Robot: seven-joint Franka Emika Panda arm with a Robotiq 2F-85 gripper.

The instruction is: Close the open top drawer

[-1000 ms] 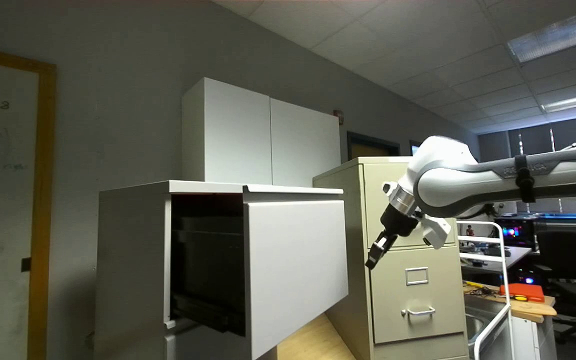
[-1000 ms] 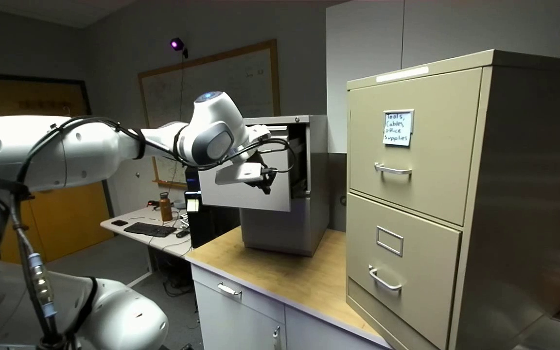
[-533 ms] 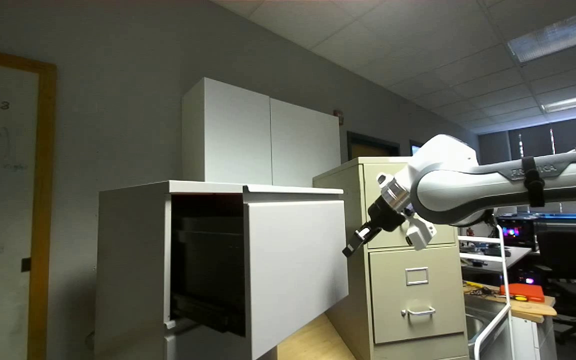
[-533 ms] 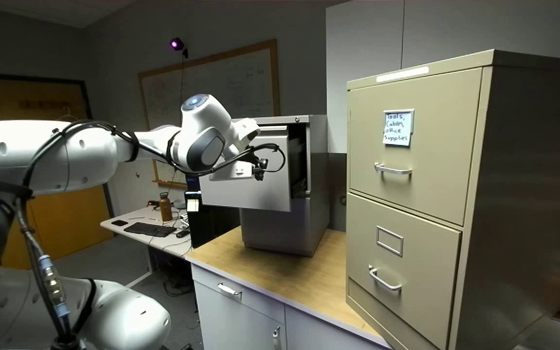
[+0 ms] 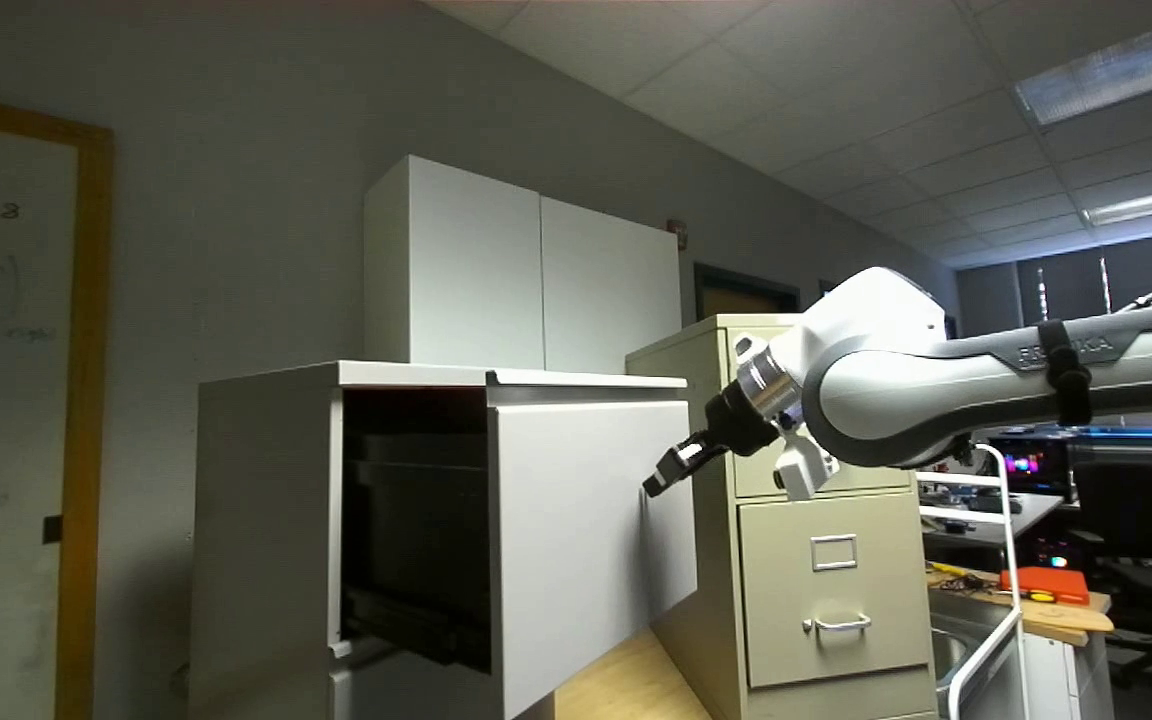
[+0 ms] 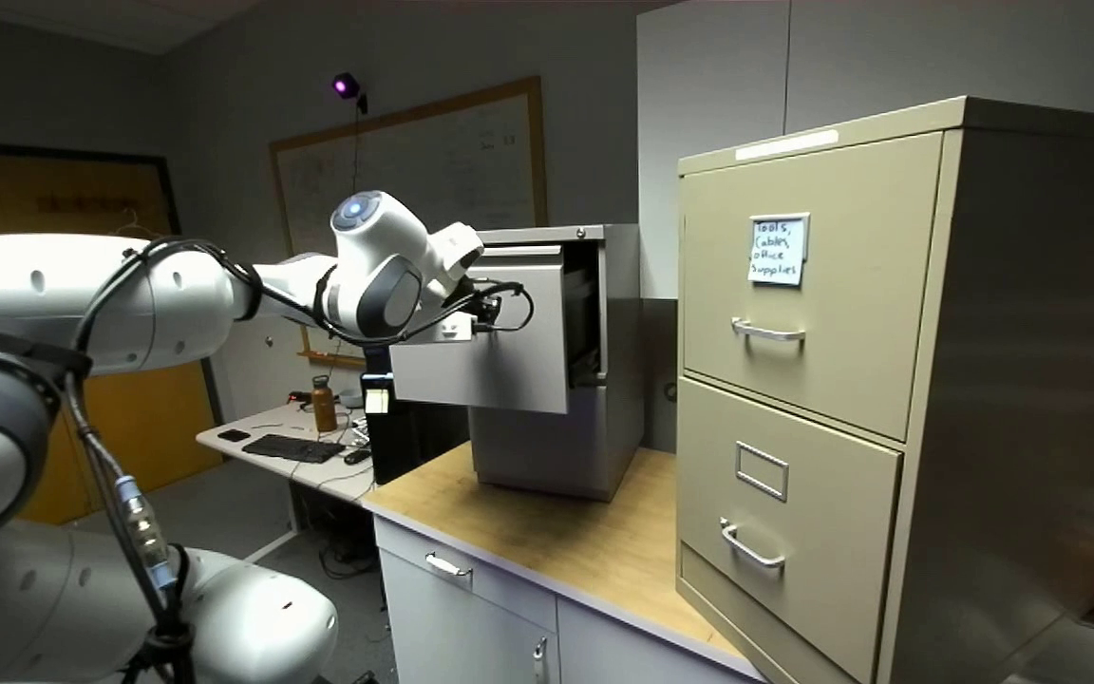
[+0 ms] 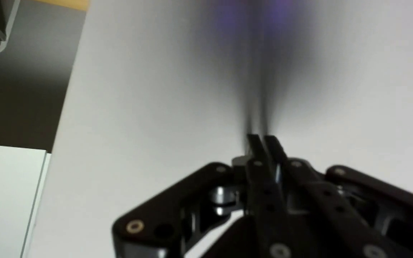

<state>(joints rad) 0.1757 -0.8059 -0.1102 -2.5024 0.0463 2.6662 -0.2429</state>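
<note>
The top drawer [image 5: 586, 560] of the pale grey cabinet [image 5: 261, 540] stands pulled out, with its dark interior showing at the side. Its flat white front also shows in an exterior view [image 6: 528, 375] and fills most of the wrist view [image 7: 149, 118]. My gripper [image 5: 654, 486] is at the drawer front, towards the side by the beige filing cabinet. In the wrist view the fingers [image 7: 264, 138] are close together with a thin gap, holding nothing. The fingertips meet their dark reflection, touching the front or very nearly so. The arm partly hides the drawer front in an exterior view [image 6: 485, 309].
The beige metal filing cabinet [image 5: 836, 600] stands close beside the drawer, also in an exterior view [image 6: 794, 399]. The white two-door box cabinet [image 5: 476, 270] is behind and above. The grey cabinet stands on a wooden counter [image 6: 547, 518]. A desk [image 6: 272, 427] is farther back.
My gripper has moved towards the drawer front and tilted more level, from in front of the filing cabinet up to the drawer's face. The drawer has not visibly moved.
</note>
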